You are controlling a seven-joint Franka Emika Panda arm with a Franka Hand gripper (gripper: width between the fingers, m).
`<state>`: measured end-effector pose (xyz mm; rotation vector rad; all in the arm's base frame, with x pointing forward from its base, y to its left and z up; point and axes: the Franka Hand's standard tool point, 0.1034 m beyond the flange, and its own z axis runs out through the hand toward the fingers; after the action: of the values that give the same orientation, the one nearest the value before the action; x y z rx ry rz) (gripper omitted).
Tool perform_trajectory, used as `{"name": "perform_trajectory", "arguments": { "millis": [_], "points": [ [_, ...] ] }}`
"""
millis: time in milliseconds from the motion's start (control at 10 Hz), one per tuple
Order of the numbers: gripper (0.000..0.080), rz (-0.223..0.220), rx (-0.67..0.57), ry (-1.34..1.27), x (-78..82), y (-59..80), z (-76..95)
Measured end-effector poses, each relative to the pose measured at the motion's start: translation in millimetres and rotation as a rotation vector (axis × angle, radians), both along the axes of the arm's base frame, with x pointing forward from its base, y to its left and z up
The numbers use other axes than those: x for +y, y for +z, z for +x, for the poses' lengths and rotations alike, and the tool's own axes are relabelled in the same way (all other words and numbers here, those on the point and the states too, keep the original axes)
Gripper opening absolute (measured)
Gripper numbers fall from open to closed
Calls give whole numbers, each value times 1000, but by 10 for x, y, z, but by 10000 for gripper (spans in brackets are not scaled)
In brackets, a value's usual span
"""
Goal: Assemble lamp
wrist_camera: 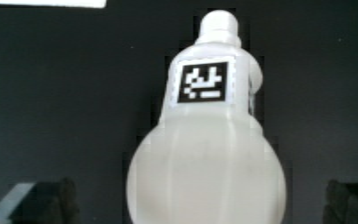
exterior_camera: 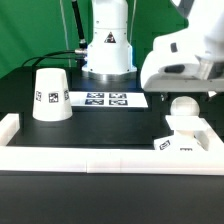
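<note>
1. Gripper (wrist_camera: 194, 204): jaws apart, straddling the fat end of the bulb (wrist_camera: 202, 150). Dark fingers (wrist_camera: 39, 203) sit either side with a black gap to the bulb, so nothing is clamped. In the exterior view the white wrist housing hangs right over the bulb (exterior_camera: 185, 104) but leaves its top in view.
2. Table (exterior_camera: 60, 135): flat matte black.
3. Border rail (exterior_camera: 90, 160): low white blocky strip along the near edge, turning up the exterior view's left side. It's just in front of the base.
4. Arm pedestal (exterior_camera: 108, 45): white and rounded, at the back centre, with dark cables off its side.
5. Shade (exterior_camera: 50, 95): white tapered cup, wide end down, tag on its side. It stands alone on the exterior view's left, well apart from the other parts.
6. Base (exterior_camera: 195, 135): flat white square block on the exterior view's right, tag on its near corner. The bulb is just behind it; can't tell if they touch.
7. Marker board (exterior_camera: 105, 99): thin white strip, flat between the pedestal and the parts.
8. Bulb: smooth white plastic, round body narrowing to a stem, with a square tag (wrist_camera: 202, 80) on the neck.
</note>
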<state>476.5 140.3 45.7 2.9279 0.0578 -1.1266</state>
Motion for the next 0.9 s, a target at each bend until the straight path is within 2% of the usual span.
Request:
{"name": "perform_trajectory", "arguments": {
  "millis": [200,900],
  "points": [
    [699,-9,88,-2,-45,-97,-37],
    [699,-26,116,-8,-39,-236,-186]
  ]
}}
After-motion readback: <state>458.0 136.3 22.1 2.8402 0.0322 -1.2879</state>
